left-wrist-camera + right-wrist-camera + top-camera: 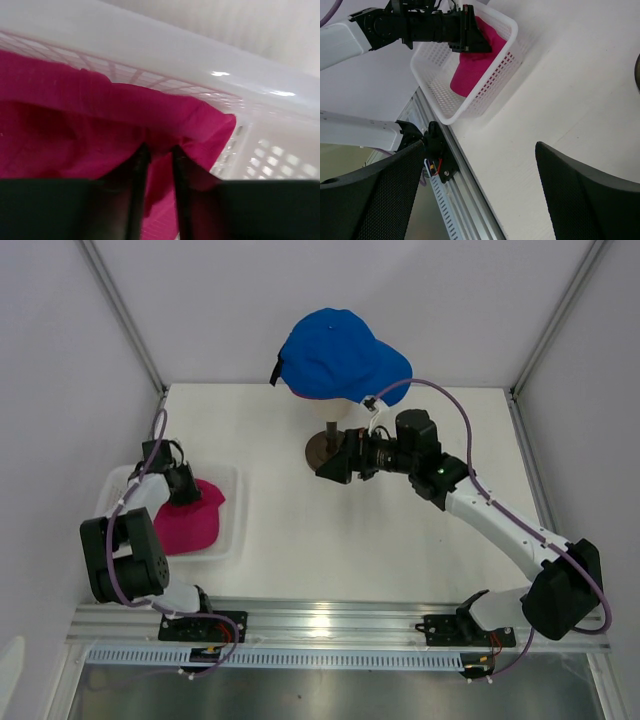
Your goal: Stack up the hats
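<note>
Left hand (160, 150) pinching a fold of the soft magenta fabric cap (195, 525) down in the white plastic mesh basket (237, 515), bright blue fabric cap (340, 355) perched away toward two o'clock, much nearer the spread-open right hand (333, 465).

One blue cap (340, 352); one pink cap (188, 522), possibly more beneath; one basket (236, 528); one mannequin stand (322, 451).
</note>
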{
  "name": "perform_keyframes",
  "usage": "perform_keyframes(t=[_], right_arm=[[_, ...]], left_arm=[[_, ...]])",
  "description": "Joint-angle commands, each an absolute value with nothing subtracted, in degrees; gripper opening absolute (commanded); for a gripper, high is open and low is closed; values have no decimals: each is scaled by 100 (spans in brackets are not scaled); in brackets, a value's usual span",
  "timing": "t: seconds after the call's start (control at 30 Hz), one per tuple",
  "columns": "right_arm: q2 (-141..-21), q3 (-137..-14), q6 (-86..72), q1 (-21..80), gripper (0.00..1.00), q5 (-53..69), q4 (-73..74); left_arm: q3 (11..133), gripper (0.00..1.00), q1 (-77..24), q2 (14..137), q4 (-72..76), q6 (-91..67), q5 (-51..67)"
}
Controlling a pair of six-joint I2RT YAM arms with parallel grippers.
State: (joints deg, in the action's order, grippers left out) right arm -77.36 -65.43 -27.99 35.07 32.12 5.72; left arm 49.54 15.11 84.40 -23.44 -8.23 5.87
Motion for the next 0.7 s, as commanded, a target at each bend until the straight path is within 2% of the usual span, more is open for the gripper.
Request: perform_keyframes(t=[0.0,0.03,0.07,0.23,0.43,0.53,0.67], right_arm=[[-7796,-6890,-2575,3489,94,3155,580],[-7796,-6891,-2575,3489,94,3129,571],[-7787,-6891,-2558,3489,94,3129,563],[-7822,-6934,-2672,3489,94,3286,352],[-8252,-7136,-3277,3638,95,3822,-543],[-8542,-7268,-3366,3937,95,3823,-904],[-8868,-7418,-3515,4236,96,3779,-1528]], left_arm=[[5195,23,1476,8508,-2285,-624,344],[5186,3,1477,8351,-2268,-598,238],[5125,1,1477,8245,-2233,-572,133],[5281,1,1477,7393,-2469,-527,122],[5748,1,1301,5618,-3260,-790,641],[5871,1,1292,4827,-3217,-1395,773],[5976,1,1257,4219,-2971,-3053,738]])
